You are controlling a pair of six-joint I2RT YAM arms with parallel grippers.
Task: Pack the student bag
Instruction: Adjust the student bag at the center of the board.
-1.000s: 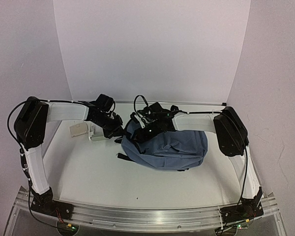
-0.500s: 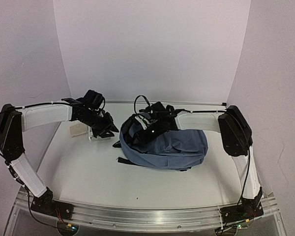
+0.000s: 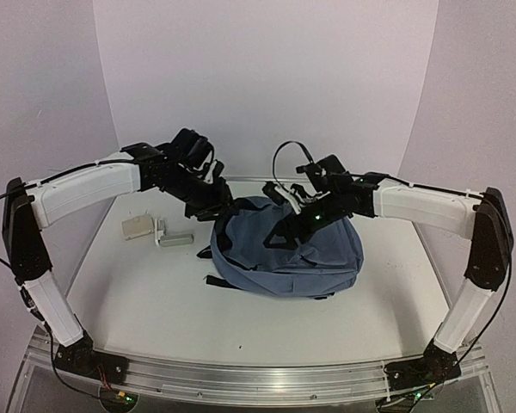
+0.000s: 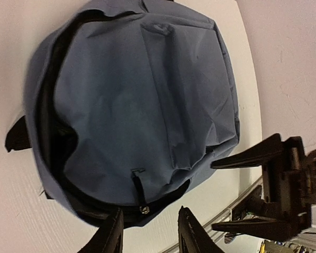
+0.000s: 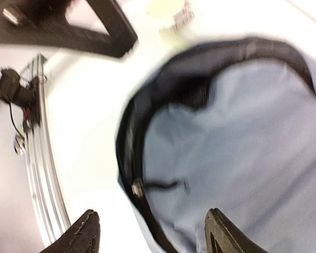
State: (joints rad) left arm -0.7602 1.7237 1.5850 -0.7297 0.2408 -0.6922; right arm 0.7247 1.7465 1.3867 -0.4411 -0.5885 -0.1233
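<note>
the student bag point(image 3: 297, 258) lies flat on the white table point(image 3: 146, 301), a little right of the middle, with its front pocket facing up. it is soft blue-grey fabric. a dark curved zipper band runs round its left end, and in the left wrist view point(image 4: 142, 105) that band gapes as a black slit along the edge. a small metal zipper pull point(image 4: 142, 208) sits on the rim there, and the right wrist view, which is blurred, shows it too point(image 5: 138, 187). black straps point(image 3: 217, 280) stick out from under the bag's left side onto the table.

the left gripper point(image 3: 213, 196) hangs above the bag's upper left edge. its fingers point(image 4: 114, 232) are spread apart with nothing between them, and they are clear of the fabric. the right gripper point(image 3: 285, 194) hangs over the middle of the bag, close to the left one. its fingers point(image 5: 85, 232) are spread wide and hold nothing, with the bag's open rim point(image 5: 237, 147) below them.

left of the bag, apart from it, two small things lie side by side on the table: a flat beige box point(image 3: 136, 227) and a pale grey oblong piece point(image 3: 179, 240). what they are is too small to tell. an aluminium rail point(image 3: 275, 375) runs along the near edge of the table and carries both arm bases. plain pale walls close in the back and sides.
</note>
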